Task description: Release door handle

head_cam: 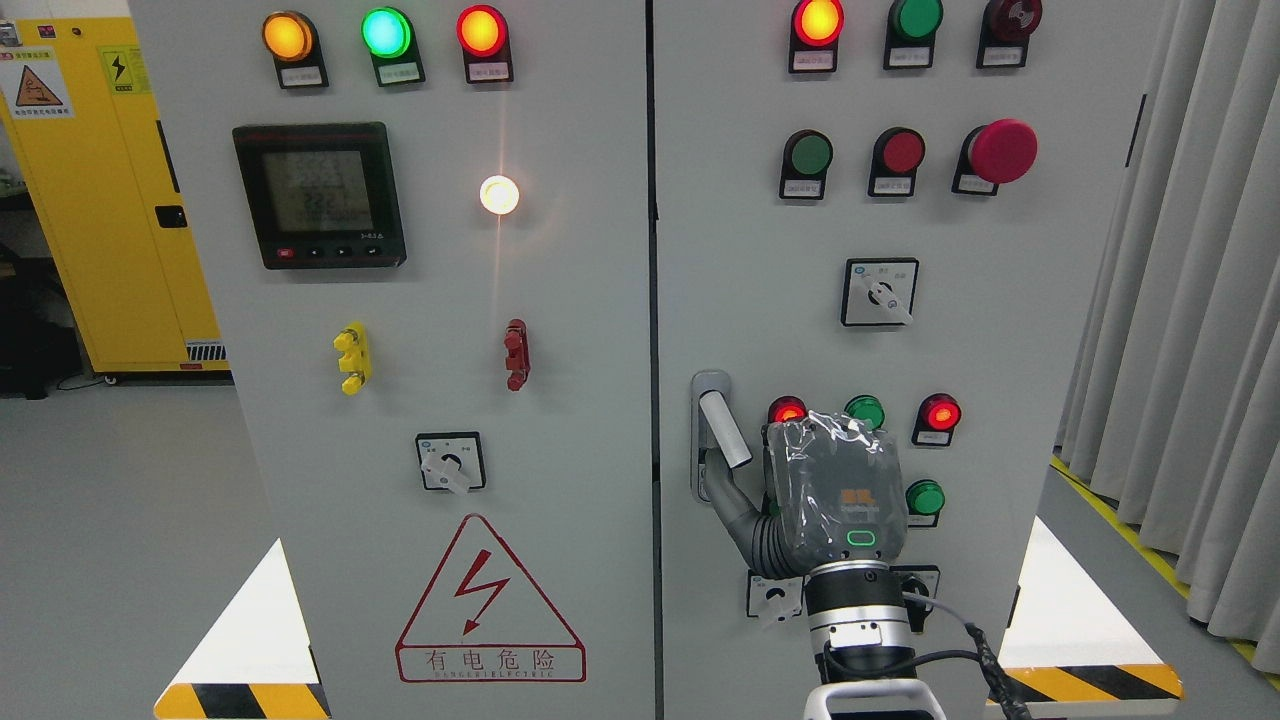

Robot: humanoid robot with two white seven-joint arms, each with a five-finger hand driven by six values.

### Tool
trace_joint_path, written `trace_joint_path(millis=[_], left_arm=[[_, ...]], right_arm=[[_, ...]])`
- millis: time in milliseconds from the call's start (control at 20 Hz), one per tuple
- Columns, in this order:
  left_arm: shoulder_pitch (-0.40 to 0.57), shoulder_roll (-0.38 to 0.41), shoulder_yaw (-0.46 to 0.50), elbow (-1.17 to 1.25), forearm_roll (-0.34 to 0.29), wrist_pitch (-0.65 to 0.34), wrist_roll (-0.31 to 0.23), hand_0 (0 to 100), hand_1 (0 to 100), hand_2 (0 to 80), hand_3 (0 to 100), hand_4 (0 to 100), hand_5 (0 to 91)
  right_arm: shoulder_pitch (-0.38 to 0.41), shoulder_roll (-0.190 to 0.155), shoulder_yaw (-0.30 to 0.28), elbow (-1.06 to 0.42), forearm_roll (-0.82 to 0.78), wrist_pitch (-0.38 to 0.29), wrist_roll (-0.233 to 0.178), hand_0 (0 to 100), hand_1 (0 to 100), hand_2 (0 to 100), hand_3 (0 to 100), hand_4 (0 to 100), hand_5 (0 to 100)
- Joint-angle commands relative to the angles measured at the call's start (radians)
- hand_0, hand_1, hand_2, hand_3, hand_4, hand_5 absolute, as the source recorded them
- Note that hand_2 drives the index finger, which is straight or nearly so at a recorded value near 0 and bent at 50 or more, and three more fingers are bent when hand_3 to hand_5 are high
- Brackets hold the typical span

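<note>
The silver door handle (724, 428) sits at the left edge of the right cabinet door (1000, 300), its lever tilted with the lower end swung right. My right hand (836, 492), wrapped in clear plastic, is just right of the handle with its back towards the camera. Its grey thumb (733, 505) stretches up-left and ends right under the lever's lower end, at the handle plate. The whole lever shows and nothing wraps around it. The other fingers are hidden behind the palm. My left arm is out of view.
The right door carries lamps and push buttons (903, 152), a red mushroom button (1002, 150) and a rotary switch (879, 293) around my hand. The left door (430, 350) has a meter (318, 195) and a warning triangle. Grey curtains (1180, 300) hang right, a yellow cabinet (110, 200) stands left.
</note>
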Motion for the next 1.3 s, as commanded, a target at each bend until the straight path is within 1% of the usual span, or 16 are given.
trace_joint_path(millis=[0, 50, 100, 251, 1253], left_arm=[[0.000, -0.001, 0.000, -0.015, 0.000, 0.000, 0.000, 12, 56, 0.0, 0, 0, 0.0], [0.000, -0.001, 0.000, -0.015, 0.000, 0.000, 0.000, 12, 56, 0.0, 0, 0, 0.0], [0.000, -0.001, 0.000, -0.015, 0.000, 0.000, 0.000, 12, 56, 0.0, 0, 0, 0.0], [0.000, 0.001, 0.000, -0.015, 0.000, 0.000, 0.000, 12, 56, 0.0, 0, 0, 0.0], [0.000, -0.001, 0.000, -0.015, 0.000, 0.000, 0.000, 12, 56, 0.0, 0, 0, 0.0]], right_arm=[[0.002, -0.001, 0.000, -0.007, 0.000, -0.002, 0.002, 57, 30, 98, 100, 100, 100], [0.002, -0.001, 0.000, -0.009, 0.000, -0.002, 0.002, 57, 30, 98, 100, 100, 100], [0.002, -0.002, 0.000, -0.012, 0.000, -0.002, 0.002, 61, 32, 98, 100, 100, 100], [0.002, -0.002, 0.000, -0.015, 0.000, -0.002, 0.002, 62, 33, 98, 100, 100, 100], [0.010, -0.004, -0.008, -0.035, -0.003, -0.002, 0.002, 62, 32, 98, 100, 100, 100]])
